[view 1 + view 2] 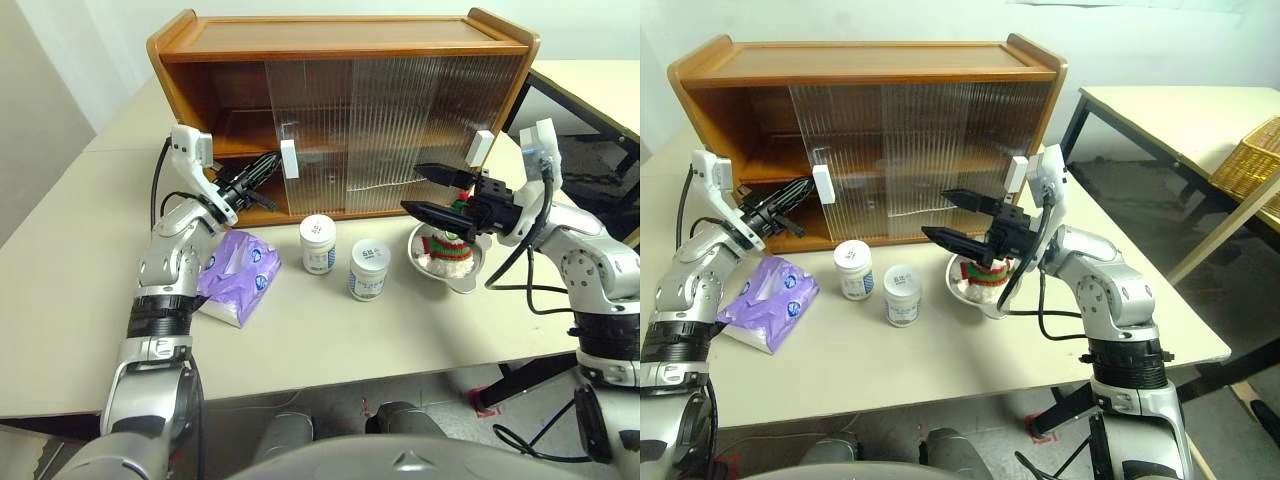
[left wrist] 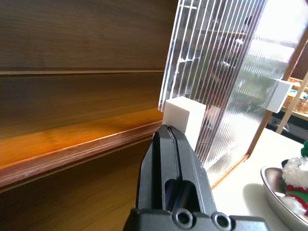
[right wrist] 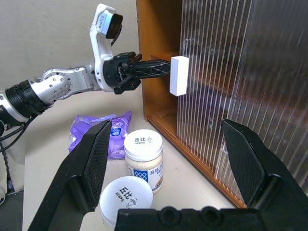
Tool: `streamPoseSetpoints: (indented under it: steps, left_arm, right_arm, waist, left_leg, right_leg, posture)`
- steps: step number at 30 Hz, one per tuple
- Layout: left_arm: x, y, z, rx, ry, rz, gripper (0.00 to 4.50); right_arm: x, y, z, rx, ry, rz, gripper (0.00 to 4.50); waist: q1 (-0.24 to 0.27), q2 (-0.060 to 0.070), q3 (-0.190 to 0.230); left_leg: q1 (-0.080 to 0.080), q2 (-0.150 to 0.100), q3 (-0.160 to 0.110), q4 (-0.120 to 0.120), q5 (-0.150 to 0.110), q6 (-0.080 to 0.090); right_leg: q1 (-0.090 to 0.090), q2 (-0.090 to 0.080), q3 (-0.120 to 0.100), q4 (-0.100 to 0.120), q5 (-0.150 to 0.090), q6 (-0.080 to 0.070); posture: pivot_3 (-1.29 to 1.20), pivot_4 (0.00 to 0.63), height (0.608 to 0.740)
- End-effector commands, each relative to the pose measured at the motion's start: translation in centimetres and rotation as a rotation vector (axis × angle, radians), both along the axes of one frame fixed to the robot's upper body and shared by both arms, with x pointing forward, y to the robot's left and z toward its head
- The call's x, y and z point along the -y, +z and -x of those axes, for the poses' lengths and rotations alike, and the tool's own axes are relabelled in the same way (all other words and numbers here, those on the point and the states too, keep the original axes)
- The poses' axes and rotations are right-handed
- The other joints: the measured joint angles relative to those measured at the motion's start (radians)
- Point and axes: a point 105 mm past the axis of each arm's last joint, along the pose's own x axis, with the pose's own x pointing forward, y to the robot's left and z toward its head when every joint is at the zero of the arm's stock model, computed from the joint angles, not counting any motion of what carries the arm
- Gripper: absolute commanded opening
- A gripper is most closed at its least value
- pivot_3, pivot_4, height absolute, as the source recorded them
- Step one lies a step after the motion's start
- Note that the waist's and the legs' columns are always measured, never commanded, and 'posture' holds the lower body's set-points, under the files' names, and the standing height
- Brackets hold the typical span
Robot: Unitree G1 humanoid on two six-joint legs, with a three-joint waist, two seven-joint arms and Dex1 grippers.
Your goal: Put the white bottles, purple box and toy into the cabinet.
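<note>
The wooden cabinet (image 1: 340,40) stands at the back of the table, open at its left end, with ribbed sliding doors across the rest. My left gripper (image 1: 270,165) is shut, its tips right against the left door's white handle (image 1: 289,158); the left wrist view shows the tips (image 2: 168,132) meeting that handle (image 2: 183,115). Two white bottles (image 1: 318,243) (image 1: 369,268) stand in front of the cabinet. The purple box (image 1: 238,275) lies to their left. The toy (image 1: 450,248) sits in a steel bowl (image 1: 465,282). My right gripper (image 1: 430,192) hangs open above the bowl, pointing left.
A second white handle (image 1: 482,147) sits on the right door, just behind my right wrist. To the right stands another table with a wicker basket (image 1: 1250,160). Black cables trail from both arms over the table.
</note>
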Motion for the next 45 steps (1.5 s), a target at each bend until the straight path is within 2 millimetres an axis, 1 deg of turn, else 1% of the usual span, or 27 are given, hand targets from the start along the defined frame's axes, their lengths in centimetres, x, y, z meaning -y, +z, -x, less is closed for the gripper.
streamPoseSetpoints:
  steps: [1, 6, 10, 17, 23, 28, 31, 33, 35, 38, 41, 45]
  left_arm:
    - [1.7, -0.1, -0.8, -0.007, -0.055, -0.018, 0.03]
    - [3.3, -0.5, -1.7, -0.032, -0.103, -0.03, 0.03]
    - [4.8, -0.4, -2.3, -0.036, -0.144, -0.027, 0.03]
    - [6.7, -0.4, -2.7, -0.033, -0.212, -0.046, 0.03]
    - [7.9, -0.3, -2.7, -0.027, -0.25, -0.049, 0.03]
    - [8.4, -0.7, -2.6, -0.032, -0.256, -0.05, 0.03]
    - [7.4, -1.3, -3.2, -0.023, -0.182, -0.12, 0.03]
    - [6.5, -0.7, -3.7, -0.01, -0.124, -0.096, 0.03]
    - [5.0, -0.4, -4.1, 0.005, -0.061, -0.101, 0.03]
    - [1.7, 0.1, -4.5, 0.025, 0.063, -0.096, 0.03]
    - [-0.2, 0.6, -4.1, 0.048, 0.114, -0.087, 0.03]
    - [-1.1, 1.5, -3.3, 0.07, 0.108, -0.057, 0.03]
  right_arm:
    - [-0.1, 0.2, 0.1, 0.017, 0.001, 0.007, 4.5]
    - [0.0, 0.2, 0.2, 0.018, -0.006, 0.007, 4.5]
    - [0.0, 0.2, 0.2, 0.017, -0.012, 0.007, 4.5]
    - [0.0, 0.2, 0.3, 0.017, -0.021, 0.005, 4.5]
    - [0.1, 0.2, 0.2, 0.015, -0.026, 0.007, 4.5]
    - [0.1, 0.3, 0.2, 0.017, -0.024, 0.007, 4.5]
    - [-0.1, 0.4, 0.1, 0.02, -0.019, 0.009, 4.5]
    - [-0.2, 0.4, 0.2, 0.02, -0.016, 0.008, 4.5]
    - [-0.2, 0.4, 0.2, 0.021, -0.013, 0.008, 4.5]
    - [-0.2, 0.5, 0.1, 0.022, -0.008, 0.009, 4.5]
    - [-0.3, 0.6, 0.0, 0.023, -0.003, 0.011, 4.5]
    - [-0.5, 0.7, -0.1, 0.024, 0.004, 0.012, 4.5]
  waist:
    - [0.0, 0.0, 0.0]
    - [-0.002, 0.0, 0.0]
    - [-0.003, 0.0, 0.0]
    - [-0.005, 0.0, 0.0]
    - [-0.005, 0.001, 0.0]
    - [-0.004, 0.001, 0.0]
    - [-0.004, 0.001, 0.0]
    - [-0.005, 0.001, 0.0]
    - [-0.005, 0.001, 0.0]
    - [-0.01, 0.001, 0.0]
    - [-0.023, 0.002, 0.001]
    - [-0.021, 0.003, 0.001]
  left_leg:
    - [0.0, 0.0, 0.0, 0.0, 0.0, 0.0]
    - [-0.002, 0.0, -0.001, 0.002, 0.0, 0.0]
    - [-0.002, 0.0, -0.001, 0.002, -0.001, 0.001]
    - [-0.003, 0.0, -0.001, 0.002, -0.001, 0.002]
    - [-0.008, 0.0, -0.001, 0.003, -0.001, 0.003]
    - [-0.01, 0.0, 0.0, 0.005, -0.003, 0.006]
    - [-0.01, 0.0, 0.0, 0.005, -0.003, 0.006]
    - [-0.009, 0.0, 0.0, 0.005, -0.002, 0.006]
    - [-0.009, 0.0, 0.0, 0.005, -0.002, 0.007]
    - [-0.009, 0.0, 0.001, 0.005, -0.001, 0.008]
    - [-0.007, 0.0, 0.003, 0.005, 0.002, 0.011]
    - [-0.006, 0.0, 0.002, 0.004, 0.005, 0.012]
  right_leg:
    - [0.0, 0.0, 0.0, 0.0, 0.0, 0.0]
    - [0.0, -0.001, 0.002, -0.002, 0.001, 0.002]
    - [0.0, -0.001, 0.001, -0.002, 0.001, 0.002]
    - [0.0, -0.001, 0.0, -0.005, 0.002, 0.007]
    - [0.0, -0.001, -0.001, -0.013, 0.006, 0.012]
    - [0.0, -0.002, 0.0, -0.014, 0.008, 0.016]
    - [0.0, -0.002, 0.0, -0.014, 0.008, 0.016]
    - [0.0, -0.002, -0.001, -0.013, 0.008, 0.016]
    - [0.0, -0.001, -0.001, -0.013, 0.008, 0.016]
    - [0.0, -0.001, -0.002, -0.013, 0.009, 0.015]
    - [0.0, 0.0, -0.002, -0.013, 0.012, 0.013]
    - [0.001, 0.001, -0.002, -0.013, 0.014, 0.012]
  posture:
    - [-0.07, 0.0, 0.74]
    - [-0.08, 0.0, 0.74]
    - [-0.09, 0.0, 0.74]
    - [-0.1, 0.0, 0.74]
    - [-0.1, 0.0, 0.74]
    - [-0.09, 0.0, 0.74]
    - [-0.09, 0.0, 0.74]
    - [-0.08, 0.0, 0.74]
    - [-0.08, 0.0, 0.74]
    - [-0.07, 0.0, 0.74]
    - [-0.06, 0.0, 0.74]
    - [-0.05, 0.0, 0.74]
